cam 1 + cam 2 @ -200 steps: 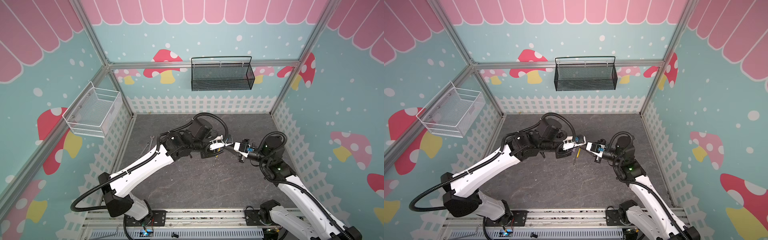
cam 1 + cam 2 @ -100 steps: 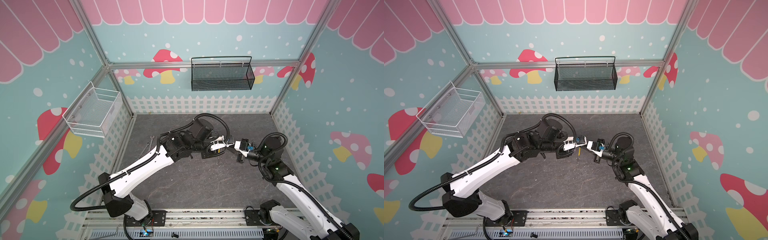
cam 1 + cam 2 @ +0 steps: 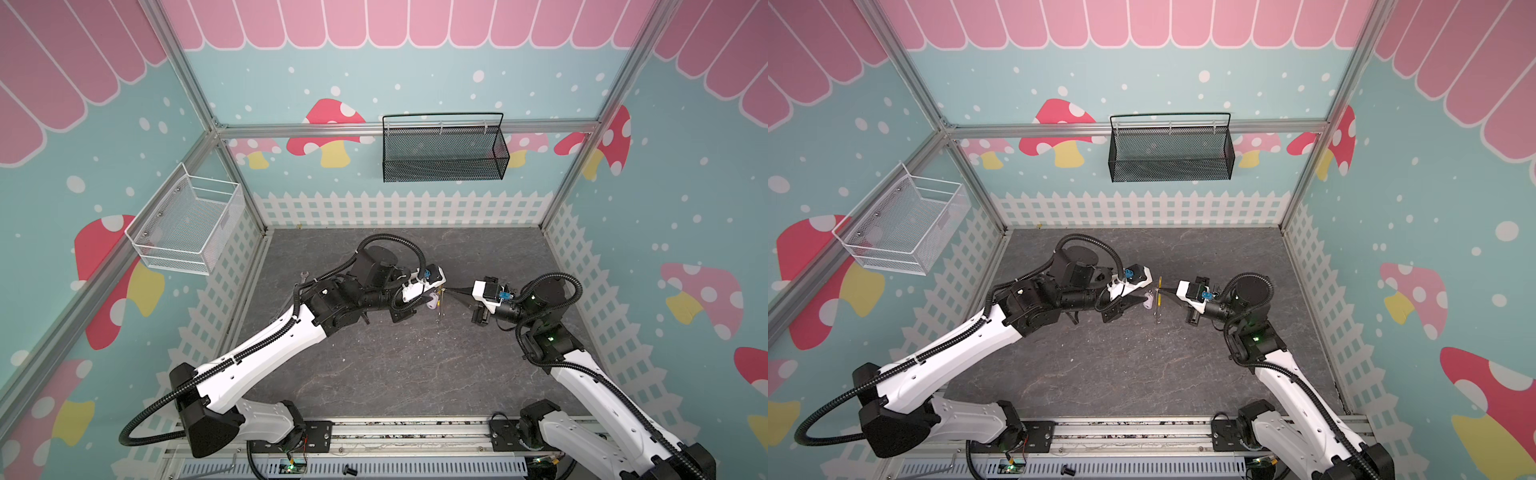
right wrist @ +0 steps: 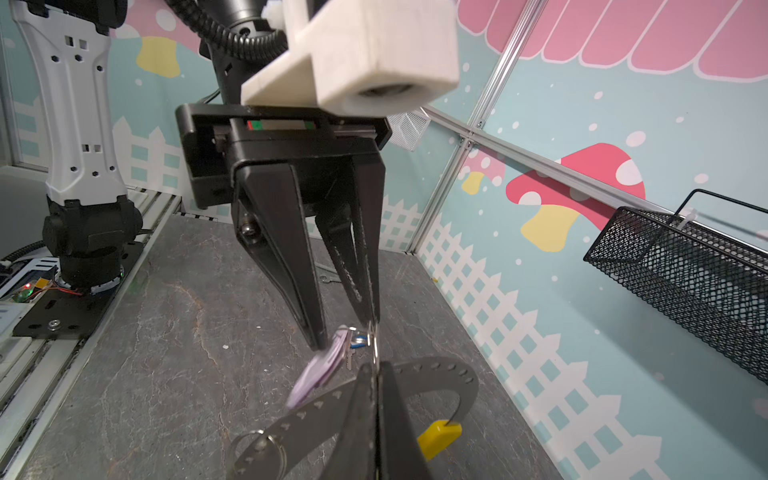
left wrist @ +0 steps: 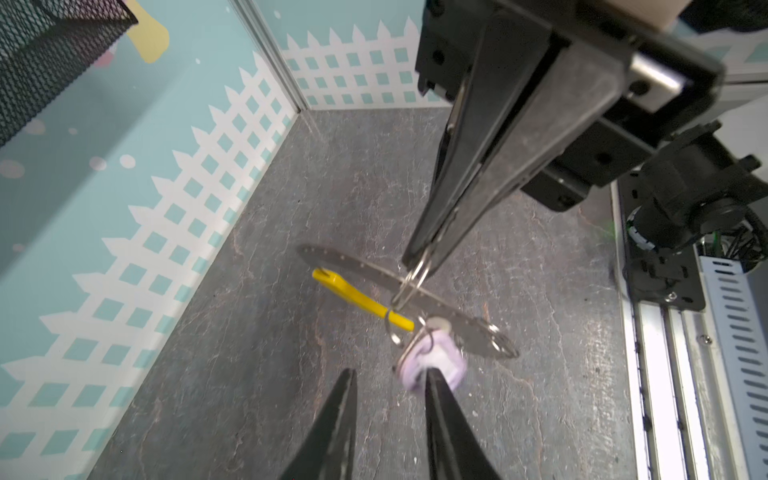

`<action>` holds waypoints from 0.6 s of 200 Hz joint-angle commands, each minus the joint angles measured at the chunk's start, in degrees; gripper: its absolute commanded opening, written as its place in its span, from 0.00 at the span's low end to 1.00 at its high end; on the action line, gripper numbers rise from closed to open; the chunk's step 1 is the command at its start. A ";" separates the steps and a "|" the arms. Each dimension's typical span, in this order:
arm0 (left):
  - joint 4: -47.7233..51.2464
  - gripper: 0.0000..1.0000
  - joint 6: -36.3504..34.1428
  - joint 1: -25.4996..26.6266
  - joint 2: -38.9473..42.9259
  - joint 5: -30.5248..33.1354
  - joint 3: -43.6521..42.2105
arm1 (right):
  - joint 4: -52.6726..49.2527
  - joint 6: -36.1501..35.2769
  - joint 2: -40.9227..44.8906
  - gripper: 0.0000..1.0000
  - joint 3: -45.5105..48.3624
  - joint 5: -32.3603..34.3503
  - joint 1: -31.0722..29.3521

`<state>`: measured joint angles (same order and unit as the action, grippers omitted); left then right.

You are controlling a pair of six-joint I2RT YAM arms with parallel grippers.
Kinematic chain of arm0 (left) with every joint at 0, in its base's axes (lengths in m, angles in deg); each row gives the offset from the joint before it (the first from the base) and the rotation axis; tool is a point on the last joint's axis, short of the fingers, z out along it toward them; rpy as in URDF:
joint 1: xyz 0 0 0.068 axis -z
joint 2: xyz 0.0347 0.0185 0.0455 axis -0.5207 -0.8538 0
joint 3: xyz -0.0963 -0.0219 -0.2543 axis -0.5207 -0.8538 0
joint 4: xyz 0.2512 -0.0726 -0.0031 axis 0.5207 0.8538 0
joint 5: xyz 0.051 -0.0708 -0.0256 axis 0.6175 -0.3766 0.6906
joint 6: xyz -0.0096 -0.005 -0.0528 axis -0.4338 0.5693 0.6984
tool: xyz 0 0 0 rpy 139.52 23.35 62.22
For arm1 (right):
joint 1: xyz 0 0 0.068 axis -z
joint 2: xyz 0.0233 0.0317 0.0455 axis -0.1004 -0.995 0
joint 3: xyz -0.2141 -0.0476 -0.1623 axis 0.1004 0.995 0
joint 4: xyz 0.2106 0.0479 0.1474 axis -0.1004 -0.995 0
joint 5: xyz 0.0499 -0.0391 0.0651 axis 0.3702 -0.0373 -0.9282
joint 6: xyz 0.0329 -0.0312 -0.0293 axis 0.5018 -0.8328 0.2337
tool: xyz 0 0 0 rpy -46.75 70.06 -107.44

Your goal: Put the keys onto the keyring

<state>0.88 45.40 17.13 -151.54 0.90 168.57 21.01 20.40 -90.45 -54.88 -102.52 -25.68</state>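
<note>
Yellow plastic caps one end of the keyring (image 5: 353, 262), a grey perforated band, which is pinched at a thin wire loop between the pressed-together fingers of the right gripper (image 4: 376, 365). The fingers of the left gripper (image 5: 390, 374) are held apart, with nothing clamped between them. The lilac-tagged key (image 5: 436, 361) is seen blurred against one left fingertip. The blue-tagged key (image 4: 359, 341) is seen just past the right fingertips.
</note>
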 commanded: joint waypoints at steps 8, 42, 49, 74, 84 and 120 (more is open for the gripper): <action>-6.52 0.29 2.62 -0.09 0.83 -5.43 -2.08 | 2.89 1.66 -0.06 0.00 0.35 -1.31 -0.07; -8.46 0.27 2.10 -0.08 1.13 -7.18 -3.67 | 3.11 1.89 0.39 0.00 0.35 -1.32 -0.12; -8.36 0.23 1.99 -0.08 1.00 -7.17 -3.71 | 3.23 1.95 0.39 0.00 0.33 -1.32 -0.12; -8.30 0.15 0.88 0.24 0.50 -7.18 -3.68 | 3.81 2.42 0.48 0.00 0.36 -0.85 -0.11; -8.21 0.12 0.00 0.68 0.52 -6.73 -3.86 | 4.48 3.06 0.57 0.00 0.53 -0.58 -0.12; -7.30 0.00 -2.68 2.26 -0.35 -5.34 -4.01 | 8.58 6.16 0.50 0.00 1.48 -0.26 -0.16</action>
<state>-6.29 45.71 17.94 -151.52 -3.97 165.23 24.53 23.66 -90.52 -54.42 -102.58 -25.68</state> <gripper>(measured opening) 0.050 0.047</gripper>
